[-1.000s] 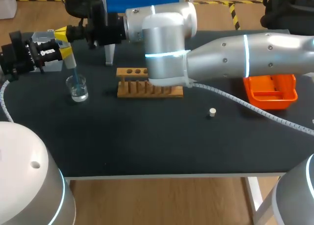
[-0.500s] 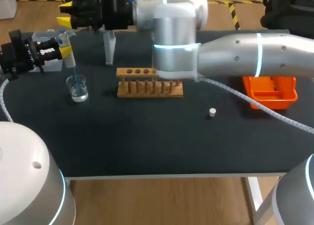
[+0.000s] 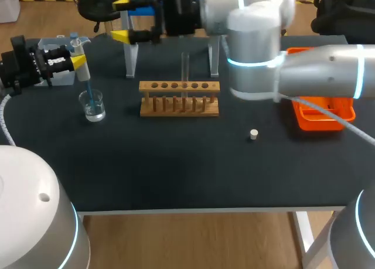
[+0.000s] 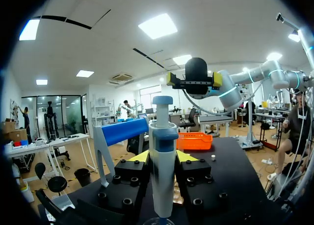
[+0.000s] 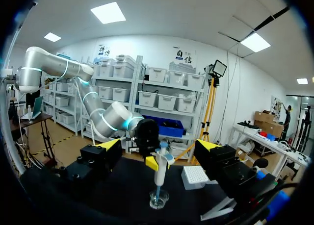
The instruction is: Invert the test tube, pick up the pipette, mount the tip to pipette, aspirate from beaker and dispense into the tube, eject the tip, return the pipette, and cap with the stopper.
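The fingers of our left gripper (image 3: 78,61) press on the pipette (image 3: 85,77) from both sides, holding it nearly upright with its tip down in the beaker (image 3: 94,106). Our right gripper (image 3: 122,19) hangs over the far edge of the table (image 3: 176,163), fingers spread wide and empty. The test tube (image 3: 184,67) stands in the wooden rack (image 3: 179,102). The stopper (image 3: 253,134) lies apart from it, nearer us.

Lit brightly, evenly from overhead. Hard white glare on the silver right arm (image 3: 252,46) just right of the wooden rack (image 3: 179,98); faint, soft shadow on the dark counter (image 3: 176,163) beneath the rack; glints on the beaker (image 3: 94,106) left of it.
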Action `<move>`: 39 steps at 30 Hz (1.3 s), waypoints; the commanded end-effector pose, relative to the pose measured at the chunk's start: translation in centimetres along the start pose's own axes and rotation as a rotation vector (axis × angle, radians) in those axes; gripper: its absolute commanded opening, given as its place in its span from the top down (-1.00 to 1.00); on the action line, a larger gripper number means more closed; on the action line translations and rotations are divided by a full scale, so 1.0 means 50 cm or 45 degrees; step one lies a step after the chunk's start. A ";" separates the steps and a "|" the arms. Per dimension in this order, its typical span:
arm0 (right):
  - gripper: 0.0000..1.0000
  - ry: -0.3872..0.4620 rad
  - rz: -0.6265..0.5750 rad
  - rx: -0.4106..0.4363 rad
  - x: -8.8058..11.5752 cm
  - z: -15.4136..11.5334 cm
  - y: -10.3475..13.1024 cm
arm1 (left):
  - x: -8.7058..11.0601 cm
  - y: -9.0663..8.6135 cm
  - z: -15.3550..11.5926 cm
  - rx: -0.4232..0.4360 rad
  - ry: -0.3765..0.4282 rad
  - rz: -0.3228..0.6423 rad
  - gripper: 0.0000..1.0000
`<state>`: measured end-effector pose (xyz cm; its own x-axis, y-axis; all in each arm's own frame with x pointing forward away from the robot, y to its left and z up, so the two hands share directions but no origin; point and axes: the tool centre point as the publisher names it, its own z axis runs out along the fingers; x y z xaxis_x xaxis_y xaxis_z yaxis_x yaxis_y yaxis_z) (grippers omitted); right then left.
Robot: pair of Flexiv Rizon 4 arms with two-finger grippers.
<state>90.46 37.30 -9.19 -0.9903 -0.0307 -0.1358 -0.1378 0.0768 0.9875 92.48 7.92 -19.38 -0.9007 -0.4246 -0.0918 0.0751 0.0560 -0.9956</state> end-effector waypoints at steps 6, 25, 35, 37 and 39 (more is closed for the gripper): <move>-1.00 -0.049 -0.008 0.025 0.000 -0.221 -0.039 | 0.001 0.000 0.001 -0.001 -0.003 0.002 1.00; -1.00 -0.011 0.096 0.034 -0.025 -0.339 -0.210 | 0.001 0.000 0.001 -0.001 -0.003 0.002 1.00; -1.00 0.020 0.099 0.053 -0.029 -0.337 -0.271 | 0.001 0.000 0.001 -0.001 -0.003 0.002 1.00; -1.00 0.026 0.097 0.061 -0.030 -0.335 -0.281 | 0.001 0.000 0.001 -0.001 -0.003 0.002 1.00; -1.00 0.028 0.092 0.077 -0.031 -0.333 -0.291 | 0.001 0.000 0.001 -0.001 -0.003 0.002 1.00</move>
<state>93.70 19.44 -21.50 -0.9975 -0.0303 -0.0641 -0.0678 0.1409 0.9877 92.49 7.92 -19.38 -0.9007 -0.4246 -0.0916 0.0748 0.0562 -0.9956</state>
